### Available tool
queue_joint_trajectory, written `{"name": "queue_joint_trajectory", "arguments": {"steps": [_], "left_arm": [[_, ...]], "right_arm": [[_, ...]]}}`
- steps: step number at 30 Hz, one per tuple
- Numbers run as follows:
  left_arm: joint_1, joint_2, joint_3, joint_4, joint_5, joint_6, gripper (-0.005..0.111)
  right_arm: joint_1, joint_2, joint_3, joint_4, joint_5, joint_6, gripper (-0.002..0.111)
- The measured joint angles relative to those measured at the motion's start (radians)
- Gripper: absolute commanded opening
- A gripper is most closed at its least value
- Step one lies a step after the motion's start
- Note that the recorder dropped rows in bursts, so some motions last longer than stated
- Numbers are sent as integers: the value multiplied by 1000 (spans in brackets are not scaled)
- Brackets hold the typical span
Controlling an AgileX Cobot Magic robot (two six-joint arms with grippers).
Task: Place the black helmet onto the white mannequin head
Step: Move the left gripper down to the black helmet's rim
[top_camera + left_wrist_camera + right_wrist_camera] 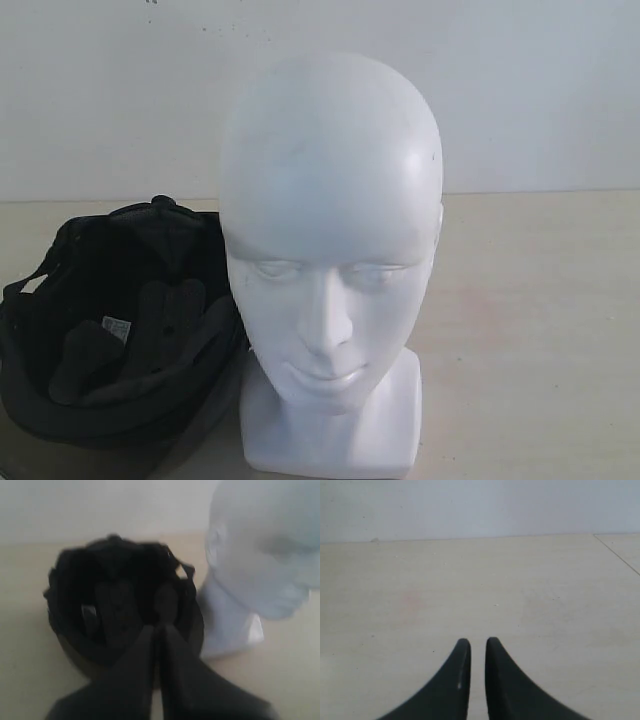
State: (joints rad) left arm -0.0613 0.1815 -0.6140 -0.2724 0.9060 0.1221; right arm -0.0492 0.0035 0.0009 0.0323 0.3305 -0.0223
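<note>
black helmet (110, 330): one, just ahead of the left gripper (157, 629) tips. Lies crown-down on the counter (520, 580) with its opening up. Matte rounded shell, dark padded lining, small white label inside, strap loops at the rim.
white mannequin head (330, 250): one, upright on a blocky square base. Sits past the left gripper and off to one side, right beside the helmet and seemingly touching it. Smooth, bald, moulded face.
left gripper: fingers pressed together, nothing pinched. Tips sit at the helmet's near rim; cannot tell if they touch it.
right gripper (478, 642): fingers slightly parted with a slim gap, holding nothing, above bare counter.
counter: one, pale, flat, faintly grained.
wall (100, 80): plain white, behind everything.
</note>
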Motion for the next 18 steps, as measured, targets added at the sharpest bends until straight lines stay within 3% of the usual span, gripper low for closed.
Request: {"name": "queue_joint_trajectory", "arguments": {"steps": [4, 5, 6, 12, 18], "left_arm": [[-34, 227, -159, -13, 275, 110, 6], [-34, 268, -166, -13, 286, 152, 12], [-36, 349, -171, -13, 289, 229, 19], [-91, 562, -173, -41, 236, 325, 68], [-152, 757, -173, -34, 153, 456, 73]], "right_arm": [[0, 0, 0, 0, 0, 0, 12], [0, 0, 0, 0, 0, 0, 12], [0, 0, 0, 0, 0, 0, 12], [0, 0, 0, 0, 0, 0, 12], [0, 0, 0, 0, 0, 0, 12]]}}
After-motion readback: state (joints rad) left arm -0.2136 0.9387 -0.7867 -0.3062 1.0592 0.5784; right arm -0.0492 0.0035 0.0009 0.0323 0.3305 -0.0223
